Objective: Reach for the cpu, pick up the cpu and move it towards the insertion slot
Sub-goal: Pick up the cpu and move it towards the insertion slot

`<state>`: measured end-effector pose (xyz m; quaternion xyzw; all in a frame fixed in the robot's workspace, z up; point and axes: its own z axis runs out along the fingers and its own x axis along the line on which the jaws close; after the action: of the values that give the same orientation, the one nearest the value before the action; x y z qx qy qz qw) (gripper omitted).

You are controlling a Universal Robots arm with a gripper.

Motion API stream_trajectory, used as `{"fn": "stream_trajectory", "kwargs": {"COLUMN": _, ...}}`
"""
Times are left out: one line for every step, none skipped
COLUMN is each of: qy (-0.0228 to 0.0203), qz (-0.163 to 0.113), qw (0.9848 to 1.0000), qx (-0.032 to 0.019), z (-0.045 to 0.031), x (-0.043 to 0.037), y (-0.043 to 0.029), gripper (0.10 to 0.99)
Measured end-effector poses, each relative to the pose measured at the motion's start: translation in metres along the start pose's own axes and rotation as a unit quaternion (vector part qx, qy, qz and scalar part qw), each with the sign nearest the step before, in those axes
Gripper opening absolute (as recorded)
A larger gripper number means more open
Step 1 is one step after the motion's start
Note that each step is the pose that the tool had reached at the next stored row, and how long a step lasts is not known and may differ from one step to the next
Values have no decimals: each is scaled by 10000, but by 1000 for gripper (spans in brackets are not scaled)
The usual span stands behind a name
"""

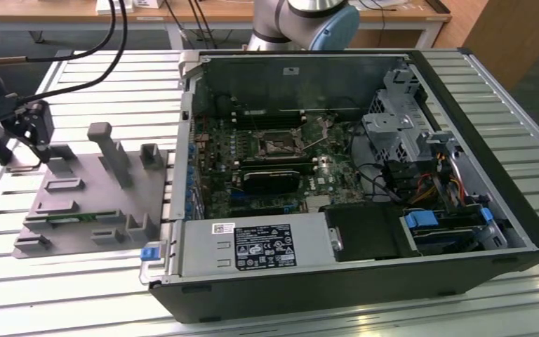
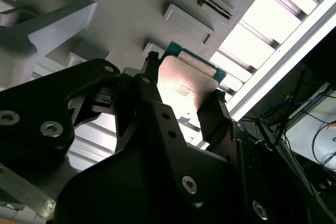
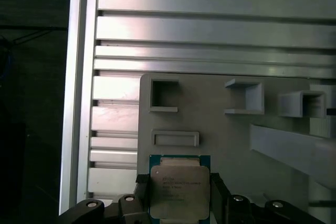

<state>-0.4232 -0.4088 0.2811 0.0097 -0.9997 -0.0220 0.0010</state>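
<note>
Gripper (image 1: 36, 151) above the grey tray (image 1: 92, 196), at the exterior view's left. Its fingers (image 3: 143, 191) clamp the cpu (image 3: 177, 191) by opposite edges.

Bright, even light lay on the slatted table (image 1: 494, 91). In the second wrist view the slats beyond the pincer (image 2: 185, 76) burned out to white glare. The cpu (image 2: 181, 90), clasped between its fingers, bore a warm pink sheen, and the pincer's black body sat in deep shadow. Well apart from the pincer, the computer case (image 1: 532, 232) was dim inside.
</note>
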Motion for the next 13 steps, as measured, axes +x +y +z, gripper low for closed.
{"fn": "stream_trajectory", "kwargs": {"qy": 0, "qz": 0, "qw": 10000, "qx": 0, "z": -11, "x": 0, "y": 1, "gripper": 545}}
{"fn": "stream_trajectory", "kwargs": {"qy": 0, "qz": 0, "qw": 10000, "qx": 0, "z": -23, "x": 0, "y": 1, "gripper": 545}}
{"fn": "stream_trajectory", "kwargs": {"qy": 0, "qz": 0, "qw": 10000, "qx": 0, "z": -36, "x": 0, "y": 2, "gripper": 545}}
{"fn": "stream_trajectory", "kwargs": {"qy": 0, "qz": 0, "qw": 10000, "qx": 0, "z": -50, "x": 0, "y": 2, "gripper": 545}}
{"fn": "stream_trajectory", "kwargs": {"qy": 0, "qz": 0, "qw": 10000, "qx": 0, "z": -63, "x": 0, "y": 3, "gripper": 545}}
{"fn": "stream_trajectory", "kwargs": {"qy": 0, "qz": 0, "qw": 10000, "qx": 0, "z": -79, "x": 0, "y": 4, "gripper": 545}}
{"fn": "stream_trajectory", "kwargs": {"qy": 0, "qz": 0, "qw": 10000, "qx": 0, "z": -90, "x": 0, "y": 4, "gripper": 545}}
{"fn": "stream_trajectory", "kwargs": {"qy": 0, "qz": 0, "qw": 10000, "qx": 0, "z": -99, "x": 0, "y": 4, "gripper": 545}}
{"fn": "stream_trajectory", "kwargs": {"qy": 0, "qz": 0, "qw": 10000, "qx": 0, "z": -110, "x": 0, "y": 5, "gripper": 545}}
{"fn": "stream_trajectory", "kwargs": {"qy": 0, "qz": 0, "qw": 10000, "qx": 0, "z": -119, "x": 0, "y": 5, "gripper": 545}}
{"fn": "stream_trajectory", "kwargs": {"qy": 0, "qz": 0, "qw": 10000, "qx": 0, "z": -125, "x": 0, "y": 6, "gripper": 545}}
{"fn": "stream_trajectory", "kwargs": {"qy": -1, "qz": 0, "qw": 10000, "qx": 0, "z": -130, "x": 0, "y": 6, "gripper": 545}}
{"fn": "stream_trajectory", "kwargs": {"qy": 0, "qz": 0, "qw": 10000, "qx": 0, "z": -140, "x": 0, "y": 6, "gripper": 545}}
